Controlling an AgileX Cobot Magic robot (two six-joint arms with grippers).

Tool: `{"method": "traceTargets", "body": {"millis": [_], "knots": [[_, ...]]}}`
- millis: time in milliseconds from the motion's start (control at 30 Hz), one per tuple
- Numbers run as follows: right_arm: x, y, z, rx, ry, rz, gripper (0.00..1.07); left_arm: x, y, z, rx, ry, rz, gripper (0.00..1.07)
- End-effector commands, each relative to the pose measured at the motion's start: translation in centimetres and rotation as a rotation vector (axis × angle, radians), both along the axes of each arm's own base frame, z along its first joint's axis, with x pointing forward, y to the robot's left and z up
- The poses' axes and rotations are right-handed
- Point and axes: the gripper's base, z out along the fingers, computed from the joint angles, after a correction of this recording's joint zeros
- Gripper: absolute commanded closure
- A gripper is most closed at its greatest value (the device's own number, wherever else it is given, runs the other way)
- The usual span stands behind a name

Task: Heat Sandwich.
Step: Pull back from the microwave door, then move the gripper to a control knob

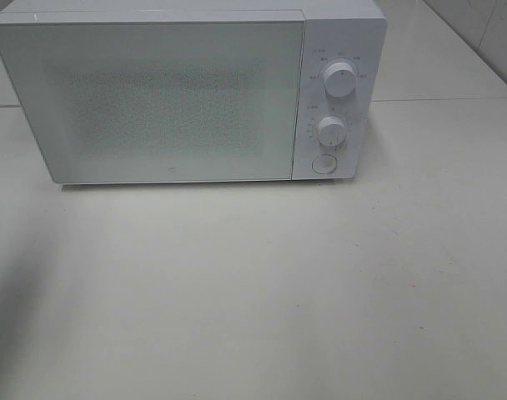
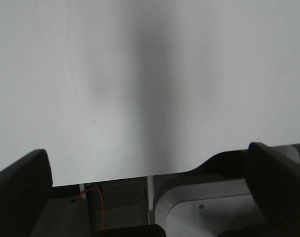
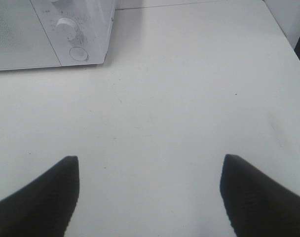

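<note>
White microwave (image 1: 153, 100), door shut, at 12 o'clock on the pale surface (image 1: 253, 292), knobs (image 1: 340, 79) along its 3 o'clock side, left pincer (image 2: 150, 195) spread wide and empty, right pincer (image 3: 149, 197) likewise, sandwich out of sight in every view

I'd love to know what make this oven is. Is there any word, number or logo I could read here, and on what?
No text here is legible.
Markings around the upper knob of the microwave: too small and blurred to read.
Markings around the lower knob: also unreadable.
Round button: no readable sign.
Door: no readable brand or logo.
</note>
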Motion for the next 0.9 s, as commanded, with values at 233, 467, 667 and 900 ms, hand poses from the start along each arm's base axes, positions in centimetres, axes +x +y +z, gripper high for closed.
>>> {"method": "traceTargets", "body": {"millis": [233, 467, 667, 900], "knots": [[-0.4, 0.0, 0.0, 0.003, -0.03, -0.01, 0.31, -6.8, 1.5, 2.0, 0.043, -0.13, 0.087, 0.07], [-0.4, 0.0, 0.0, 0.003, -0.03, -0.01, 0.31, -11.1, 1.6, 2.2, 0.067, -0.28, 0.092, 0.07], [-0.4, 0.0, 0.0, 0.003, -0.03, -0.01, 0.31, -14.1, 1.5, 1.5, 0.061, -0.423, 0.097, 0.07], [-0.4, 0.0, 0.0, 0.003, -0.03, -0.01, 0.31, -17.8, 1.3, -0.5, 0.062, -0.565, 0.095, 0.07]]}}
